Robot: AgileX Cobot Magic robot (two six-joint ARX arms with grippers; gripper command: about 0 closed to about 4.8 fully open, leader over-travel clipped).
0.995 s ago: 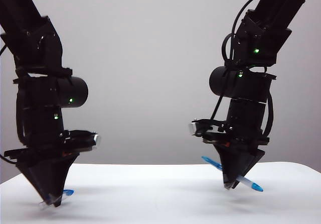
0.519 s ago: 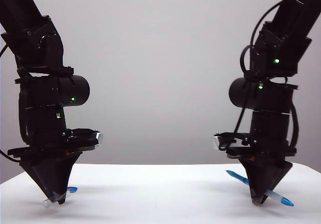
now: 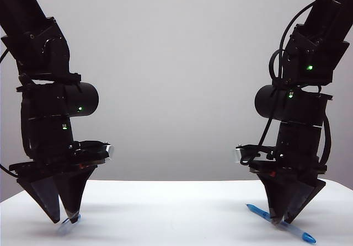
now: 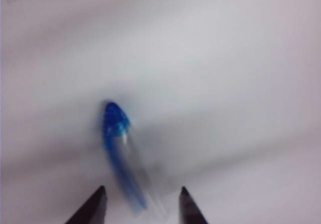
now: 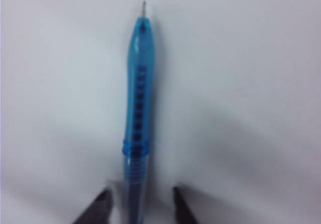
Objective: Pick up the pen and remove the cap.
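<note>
The pen [image 3: 304,235] lies uncapped on the white table [image 3: 165,215] at the right, a clear barrel with a blue grip and bare tip [image 5: 140,98]. My right gripper [image 3: 281,223] stands over it, open; its fingers straddle the barrel [image 5: 140,190] with a gap on each side. At the left, the cap [image 3: 70,223], a short blue-tinted tube, rests on the table beneath my left gripper [image 3: 64,220]. That gripper is open too, its fingertips [image 4: 142,189] apart on either side of the blurred cap [image 4: 116,128], not touching it.
The white table ends at a far edge [image 3: 182,181] against a plain grey wall. Both black arms hang steeply down near the table's left and right sides.
Both grippers have gone from shut to open. The pen and the cap have dropped from the fingers onto the table. The right arm moved right and lower; the left stayed.
</note>
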